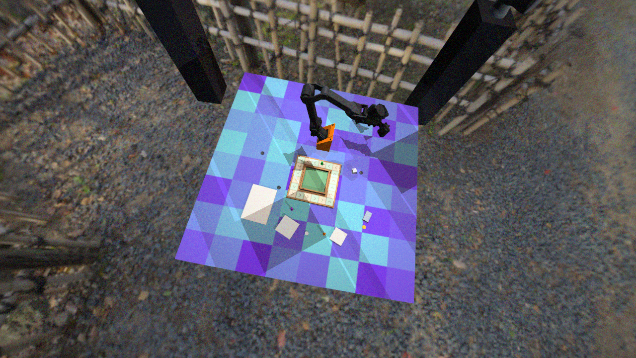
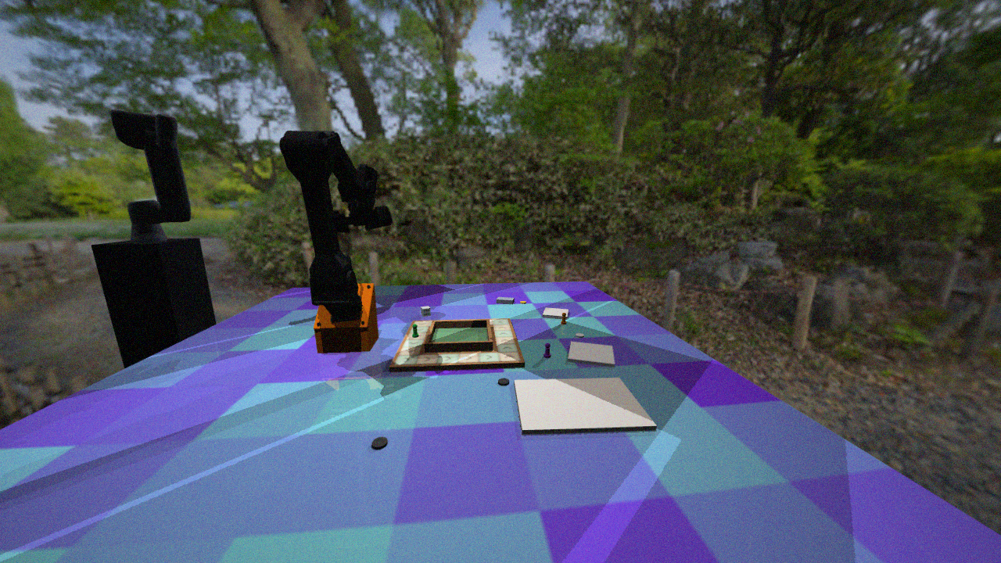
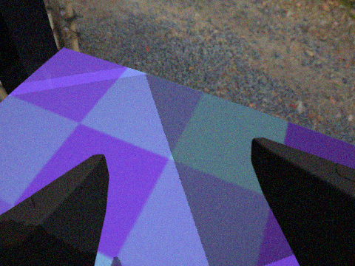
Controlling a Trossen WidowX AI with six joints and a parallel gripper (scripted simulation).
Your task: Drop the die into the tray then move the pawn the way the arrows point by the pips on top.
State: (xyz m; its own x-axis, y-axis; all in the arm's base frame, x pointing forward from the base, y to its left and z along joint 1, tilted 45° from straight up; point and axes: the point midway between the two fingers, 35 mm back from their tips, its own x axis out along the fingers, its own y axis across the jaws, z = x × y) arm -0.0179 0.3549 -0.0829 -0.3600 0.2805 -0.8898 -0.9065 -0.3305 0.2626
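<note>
The small white die [image 1: 354,170] [image 2: 425,310] lies on the table beside the board, next to a black disc; its pips are too small to read. The board [image 1: 331,199] [image 2: 454,360] has a wooden-walled dice tray [image 1: 313,191] [image 2: 458,346] with an empty green floor in its middle. A green pawn [image 1: 322,163] [image 2: 414,330] stands on the board's row nearest the arm base. My gripper [image 1: 383,130] [image 2: 383,217] [image 3: 180,157] is open and empty, high above the table, behind and to the right of the die in the top view. The die is not in the wrist view.
Black discs [image 1: 360,172] [image 1: 278,187] [image 1: 262,153], a purple pawn [image 1: 291,209] [image 2: 547,349], an orange pawn [image 1: 324,233] [image 2: 564,318], pale slabs [image 1: 259,204] [image 1: 287,226] [image 1: 338,236], a grey block [image 1: 367,216] and a yellow disc [image 1: 364,226] lie or stand around the board.
</note>
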